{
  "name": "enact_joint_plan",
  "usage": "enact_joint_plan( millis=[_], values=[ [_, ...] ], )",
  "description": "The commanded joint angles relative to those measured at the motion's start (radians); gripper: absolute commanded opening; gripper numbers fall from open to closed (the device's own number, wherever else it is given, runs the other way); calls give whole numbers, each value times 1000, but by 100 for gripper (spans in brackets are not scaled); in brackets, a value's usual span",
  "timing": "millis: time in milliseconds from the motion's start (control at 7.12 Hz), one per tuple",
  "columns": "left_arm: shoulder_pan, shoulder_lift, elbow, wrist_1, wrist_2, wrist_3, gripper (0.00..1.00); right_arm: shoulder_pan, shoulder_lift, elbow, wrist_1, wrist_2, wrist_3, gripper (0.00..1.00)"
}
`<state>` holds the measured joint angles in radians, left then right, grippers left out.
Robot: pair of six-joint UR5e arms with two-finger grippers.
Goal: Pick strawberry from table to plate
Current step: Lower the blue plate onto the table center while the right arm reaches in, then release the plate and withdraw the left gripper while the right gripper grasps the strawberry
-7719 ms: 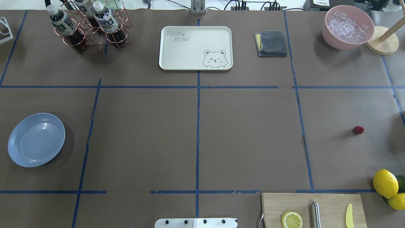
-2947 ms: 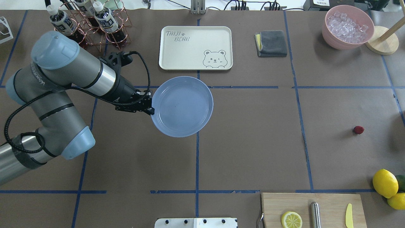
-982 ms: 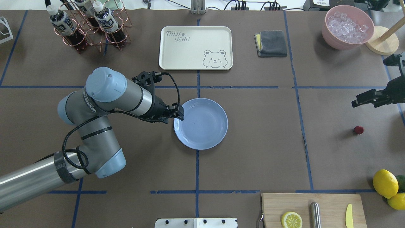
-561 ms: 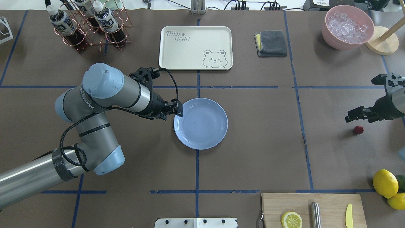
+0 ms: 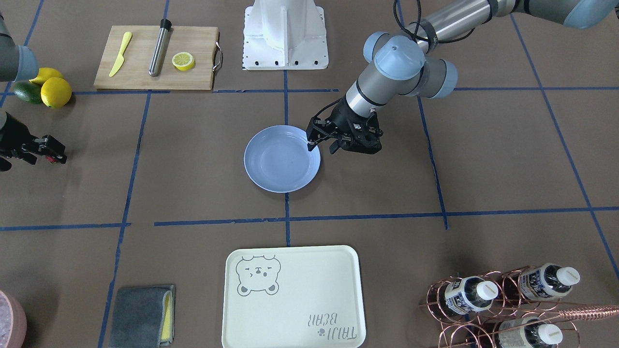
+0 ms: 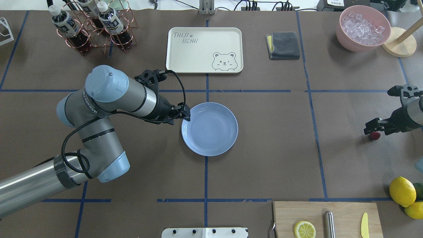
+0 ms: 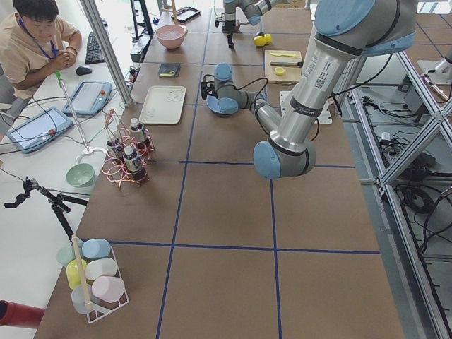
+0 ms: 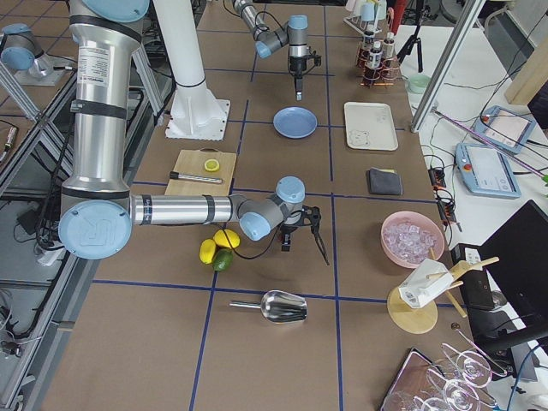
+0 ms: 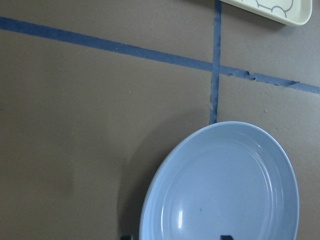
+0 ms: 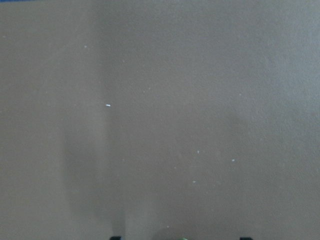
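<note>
The light-blue plate [image 6: 209, 129] lies flat on the brown table [image 6: 264, 148] at its centre, also filling the lower left wrist view as plate [image 9: 225, 185]. My left gripper [image 6: 181, 119] hovers open at the plate's left rim, its fingers spread apart in the front view as left gripper [image 5: 323, 144]. Far to the right, the small dark-red strawberry [image 6: 374, 136] rests on the table. My right gripper [image 6: 372, 131] is open and low over the berry, whose green top [image 10: 172, 237] peeks in between the spread fingertips at the bottom of the right wrist view.
Lemons [image 6: 402, 191] and a wooden cutting board [image 6: 343, 215] with a lemon half sit near the front right. At the back stand the cream bear tray [image 6: 204, 49], a bottle rack [image 6: 92, 29], a grey cloth [image 6: 283, 45] and a pink bowl of ice [image 6: 363, 28].
My left arm carried the plate from the far left to the table's centre and let it go. My right gripper came in from the right and dropped down over the strawberry.
</note>
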<state>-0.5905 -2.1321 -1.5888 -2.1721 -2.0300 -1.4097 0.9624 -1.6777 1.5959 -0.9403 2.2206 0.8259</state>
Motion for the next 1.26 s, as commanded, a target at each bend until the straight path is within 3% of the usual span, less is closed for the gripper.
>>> enact_joint_plan(
  millis=[0, 281, 561, 842, 1123],
  values=[
    [0, 11, -5, -2, 0, 0, 67, -4, 1, 1, 0, 10, -2, 0],
    [0, 12, -7, -2, 0, 0, 67, -4, 0, 21, 0, 37, -1, 0],
    [-34, 90, -109, 3, 2, 3, 66, -5, 6, 172, -27, 79, 124, 0],
    [-135, 235, -218, 6, 0, 97, 66, -85, 149, 236, -35, 62, 423, 0],
    [-189, 386, -270, 3, 0, 347, 66, -195, 324, 239, -35, -34, 696, 0]
  ],
)
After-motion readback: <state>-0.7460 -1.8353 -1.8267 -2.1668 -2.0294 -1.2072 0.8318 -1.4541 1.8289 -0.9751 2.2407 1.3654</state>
